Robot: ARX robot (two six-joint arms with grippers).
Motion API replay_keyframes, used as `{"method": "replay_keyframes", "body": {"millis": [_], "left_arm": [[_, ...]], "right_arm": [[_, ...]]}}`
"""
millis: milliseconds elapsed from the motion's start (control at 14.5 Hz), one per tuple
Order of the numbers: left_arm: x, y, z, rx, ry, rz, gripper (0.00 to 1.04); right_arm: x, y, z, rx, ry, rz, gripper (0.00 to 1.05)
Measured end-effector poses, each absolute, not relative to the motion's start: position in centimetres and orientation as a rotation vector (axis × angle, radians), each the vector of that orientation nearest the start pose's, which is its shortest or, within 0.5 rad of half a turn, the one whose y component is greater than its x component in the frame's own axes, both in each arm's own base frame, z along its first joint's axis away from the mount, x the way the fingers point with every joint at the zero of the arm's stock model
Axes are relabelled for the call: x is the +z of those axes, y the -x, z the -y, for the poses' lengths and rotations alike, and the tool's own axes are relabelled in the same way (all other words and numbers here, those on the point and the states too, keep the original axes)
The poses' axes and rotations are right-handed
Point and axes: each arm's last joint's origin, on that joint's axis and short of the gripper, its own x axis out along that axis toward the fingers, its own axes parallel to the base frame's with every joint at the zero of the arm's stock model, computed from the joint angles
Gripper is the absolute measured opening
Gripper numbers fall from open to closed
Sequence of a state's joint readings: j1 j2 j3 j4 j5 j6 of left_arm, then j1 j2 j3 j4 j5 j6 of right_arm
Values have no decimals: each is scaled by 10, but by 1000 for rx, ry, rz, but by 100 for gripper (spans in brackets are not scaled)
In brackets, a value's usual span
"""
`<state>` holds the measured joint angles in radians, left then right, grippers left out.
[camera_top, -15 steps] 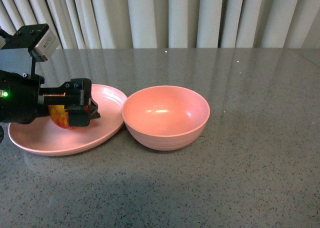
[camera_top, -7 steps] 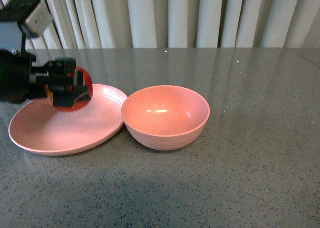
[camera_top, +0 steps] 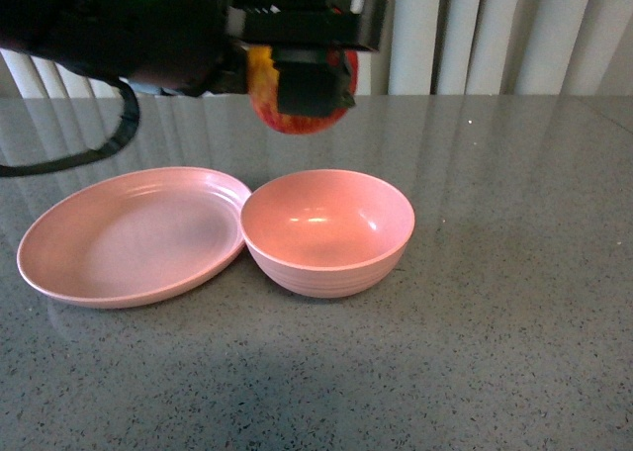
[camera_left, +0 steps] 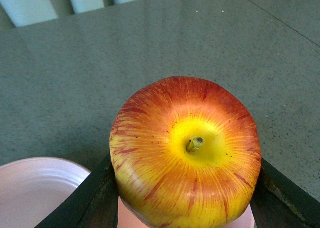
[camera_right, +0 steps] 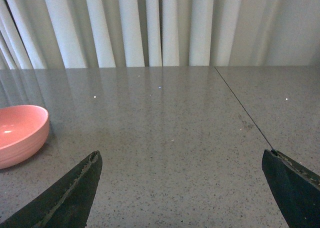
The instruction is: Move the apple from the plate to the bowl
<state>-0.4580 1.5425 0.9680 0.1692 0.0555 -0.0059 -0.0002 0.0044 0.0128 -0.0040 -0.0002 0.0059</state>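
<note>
My left gripper [camera_top: 305,80] is shut on the red and yellow apple [camera_top: 297,118] and holds it in the air above the far left rim of the deep pink bowl [camera_top: 328,233]. The shallow pink plate [camera_top: 134,235] lies bare to the bowl's left, touching it. In the left wrist view the apple [camera_left: 186,150] fills the space between the black fingers [camera_left: 87,203], stem up, with pink rims below it. My right gripper [camera_right: 182,188] is open and empty over bare table; the bowl [camera_right: 20,134] shows at the edge of its view.
The grey speckled table [camera_top: 514,303] stretches to the right of the bowl. White curtains [camera_top: 495,36] hang behind the table's far edge. A thin seam [camera_right: 242,108] runs across the tabletop in the right wrist view.
My left gripper has lifted the apple off the plate and carried it up and to the right, from over the plate to above the bowl's far left rim. The plate is now bare.
</note>
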Motion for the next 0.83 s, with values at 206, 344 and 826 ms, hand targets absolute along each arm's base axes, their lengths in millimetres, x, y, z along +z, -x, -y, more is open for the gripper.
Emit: {"method": "replay_keyframes", "body": {"millis": [206,344,826], "left_arm": [[218,-305,178,-536,-76,-483,65],[208,-307,182,-538,-75,-511,65],[182,-315,184,-496,-64,-583,64]], "right_arm": [[167,-97,0,0,-6,4,98],[167,-97,0,0,-6,4,98],[167,-97,0,0,-6,4,98]]}}
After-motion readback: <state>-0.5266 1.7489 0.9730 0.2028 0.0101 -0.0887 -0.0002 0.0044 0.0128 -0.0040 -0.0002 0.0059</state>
